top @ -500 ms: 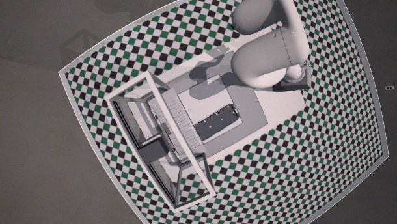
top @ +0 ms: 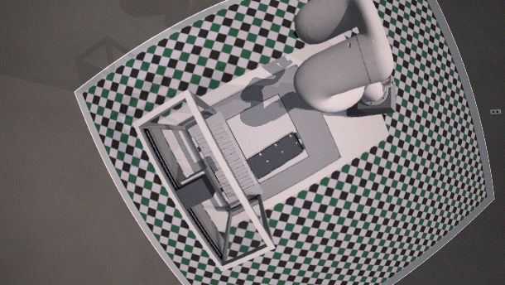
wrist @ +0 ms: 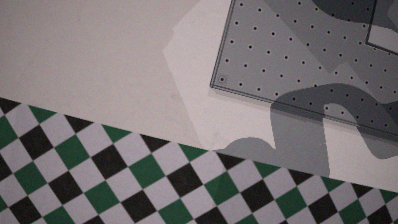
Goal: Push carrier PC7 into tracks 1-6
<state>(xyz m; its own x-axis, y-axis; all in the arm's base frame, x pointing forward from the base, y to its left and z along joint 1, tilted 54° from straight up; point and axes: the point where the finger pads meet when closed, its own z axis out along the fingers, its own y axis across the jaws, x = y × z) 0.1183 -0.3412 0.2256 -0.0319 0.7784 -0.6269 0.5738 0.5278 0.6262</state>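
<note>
one dark carrier (top: 276, 155), one rail frame (top: 201, 118), one arm (top: 343, 74)
</note>
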